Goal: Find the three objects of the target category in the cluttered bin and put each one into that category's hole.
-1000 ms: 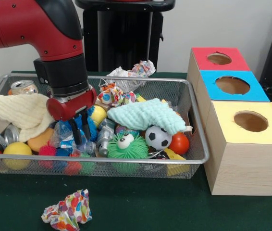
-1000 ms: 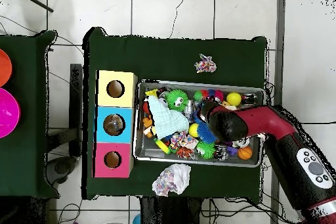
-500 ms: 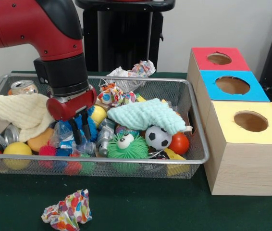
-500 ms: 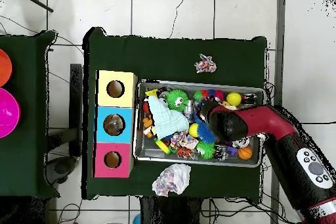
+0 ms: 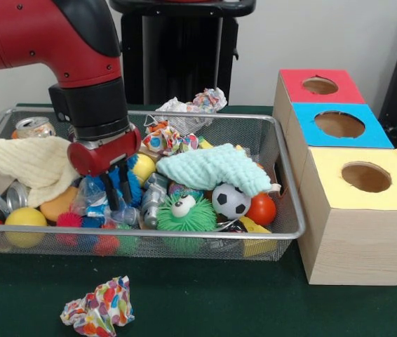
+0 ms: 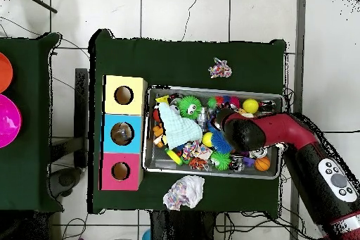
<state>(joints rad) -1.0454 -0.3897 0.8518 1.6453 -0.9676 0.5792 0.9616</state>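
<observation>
The pincer (image 5: 116, 188) stands with fingers apart around the clear plastic bottle in the bin (image 5: 291, 210); closing, it could also catch the clear wrapper (image 5: 86, 200) just beside.

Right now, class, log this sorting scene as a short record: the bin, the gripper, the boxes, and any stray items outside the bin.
bin: wire mesh bin on green table, packed with toys, cans and cloths
gripper: gripper lowered into the bin over the clear plastic bottle, fingers apart
boxes: red box, blue box, yellow box in a row beside the bin, each with a round hole on top
strays: crumpled paper wad on the table in front of the bin; another wad behind it
</observation>
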